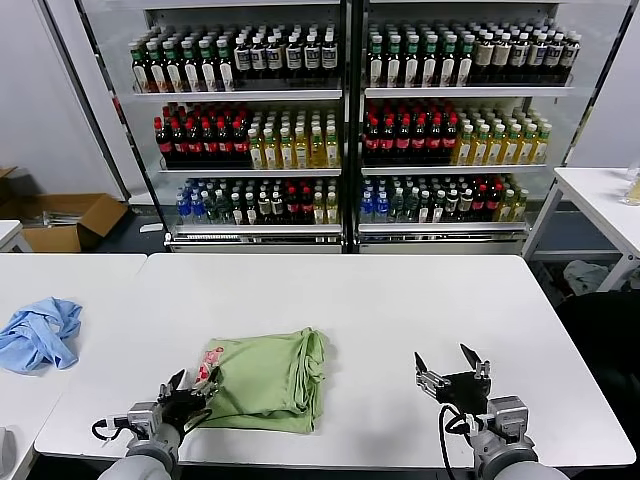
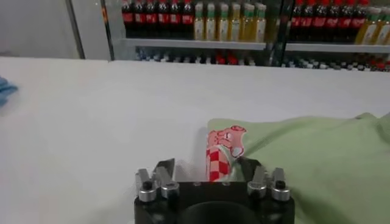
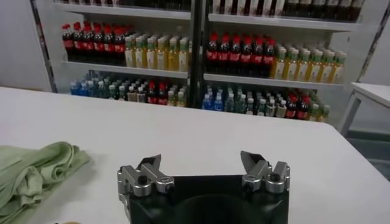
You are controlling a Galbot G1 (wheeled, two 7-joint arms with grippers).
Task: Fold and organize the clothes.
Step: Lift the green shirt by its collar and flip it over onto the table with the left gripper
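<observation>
- Grippers sit at the near table edge: left gripper [image 1: 190, 392] spread apart, empty, at the near left corner of the folded green polo shirt [image 1: 270, 380]; right gripper [image 1: 449, 364] wide apart, holding nothing, well right of it.
- Blue cloth [image 1: 40, 333] lies far left.
- Shelves [image 1: 345, 130] behind hold bottles.

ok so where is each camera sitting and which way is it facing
Head view: up on the head, looking forward and down at the table and drink shelves; left gripper and right gripper show.
Left wrist view: behind the open left gripper, facing the green shirt.
Right wrist view: behind the open right gripper, facing the shelves.
All share the shirt.
</observation>
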